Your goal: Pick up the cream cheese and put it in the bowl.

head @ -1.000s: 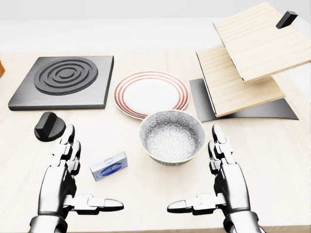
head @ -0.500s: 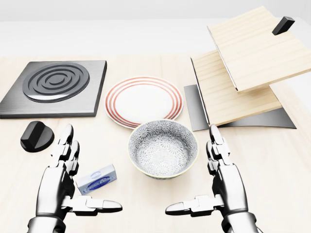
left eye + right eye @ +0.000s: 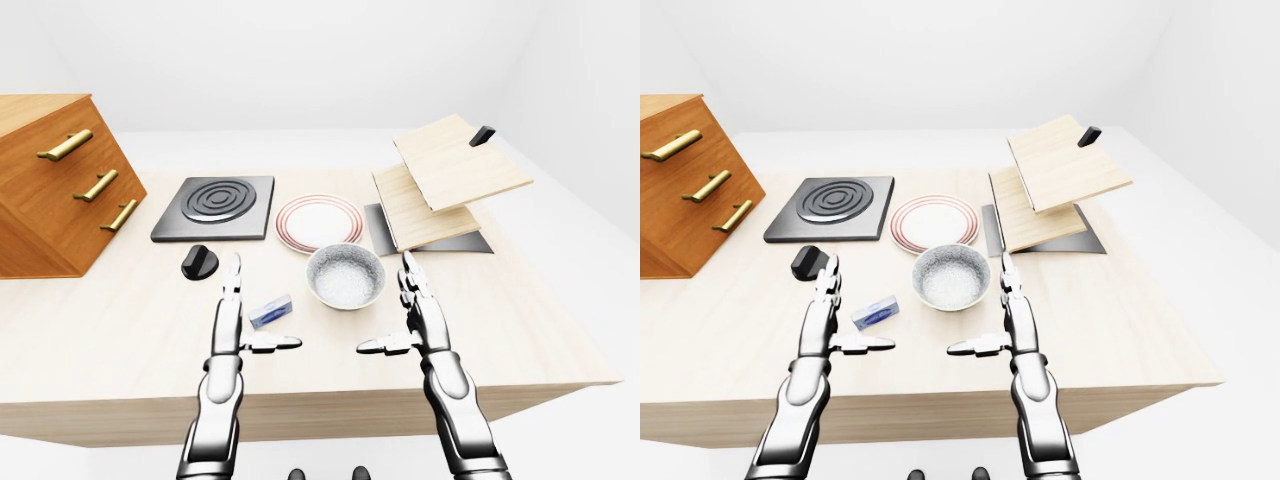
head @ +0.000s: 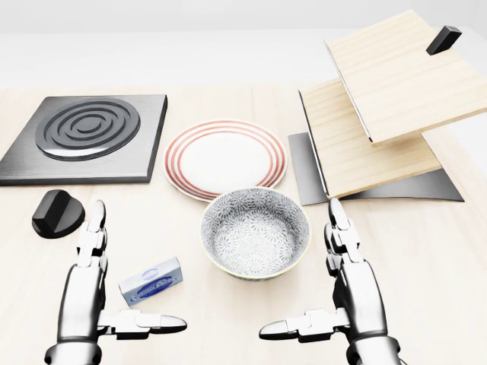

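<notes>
Change: since half a second ago the left hand [image 4: 95, 293] has turned edge-on, fingers bunched, beside the small blue-and-white cream cheese box [image 4: 151, 281] — lining up, I reckon.
Hands: both empty; right hand [image 4: 346, 293] hovers.
Cheese: flat on the pale wooden desk [image 4: 426, 251], left of the speckled ceramic bowl [image 4: 256, 232].
Textures: boxy carton, glossy round bowl.

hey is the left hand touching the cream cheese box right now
Apart. In the head view, bare table shows between the left hand and the cream cheese, which lies flat beside it.
</notes>
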Controlling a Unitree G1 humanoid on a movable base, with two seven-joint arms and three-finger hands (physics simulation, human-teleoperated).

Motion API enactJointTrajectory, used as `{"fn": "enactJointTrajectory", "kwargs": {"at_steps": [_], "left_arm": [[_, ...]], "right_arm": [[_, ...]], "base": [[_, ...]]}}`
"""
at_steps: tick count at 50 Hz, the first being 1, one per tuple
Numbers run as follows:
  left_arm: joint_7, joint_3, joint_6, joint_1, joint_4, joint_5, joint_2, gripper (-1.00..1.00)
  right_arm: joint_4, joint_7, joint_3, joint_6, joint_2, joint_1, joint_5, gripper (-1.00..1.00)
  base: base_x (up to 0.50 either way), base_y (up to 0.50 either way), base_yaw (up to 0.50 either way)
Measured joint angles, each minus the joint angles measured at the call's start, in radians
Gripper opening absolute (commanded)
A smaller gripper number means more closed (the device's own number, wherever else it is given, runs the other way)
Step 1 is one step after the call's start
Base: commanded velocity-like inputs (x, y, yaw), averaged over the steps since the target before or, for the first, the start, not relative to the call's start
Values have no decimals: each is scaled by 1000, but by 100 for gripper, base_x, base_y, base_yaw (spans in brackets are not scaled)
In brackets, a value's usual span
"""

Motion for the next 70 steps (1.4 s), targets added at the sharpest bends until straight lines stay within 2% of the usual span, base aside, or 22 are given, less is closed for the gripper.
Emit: {"fn": "enactJointTrajectory", "kwargs": {"at_steps": [8, 10, 16, 27, 30, 40, 41, 43, 46, 63, 70], "left_arm": [[7, -8, 0, -7, 5, 58, 4, 100], [18, -10, 7, -23, 11, 93, 7, 100], [39, -16, 54, -90, 46, 197, 19, 100], [85, -28, 156, -219, 161, 398, 40, 100], [94, -30, 175, -246, 192, 443, 46, 100], [107, -39, 175, -304, 277, 561, 57, 100], [108, -40, 175, -308, 284, 569, 57, 58], [108, -42, 175, -315, 296, 586, 58, 36], [108, -46, 175, -323, 313, 607, 57, 29], [127, -54, 175, -364, 430, 653, 58, 48], [142, -55, 175, -382, 488, 654, 60, 42]], "right_arm": [[11, -4, 0, -8, 0, -2, -4, 100], [12, -5, 1, -8, 1, -2, -6, 100], [15, -7, 2, -10, 1, -3, -8, 100], [14, -7, 0, -10, 0, -2, -9, 100], [13, -7, 0, -10, 0, -2, -8, 100], [7, -5, -3, -9, -1, 0, -6, 100], [7, -5, -4, -8, -1, 0, -5, 100], [6, -5, -4, -8, -1, 0, -5, 100], [3, -4, -5, -7, -2, 1, -4, 100], [-8, -1, -9, -3, -3, 6, 1, 100], [-8, 0, -11, -3, -3, 6, 4, 100]], "base": [[0, 0, 0], [0, 0, 0], [0, 0, 0], [0, 0, 0], [0, 0, 0], [0, 0, 0], [0, 0, 0], [0, 0, 0], [0, 0, 0], [0, 0, 0], [0, 0, 0]]}}
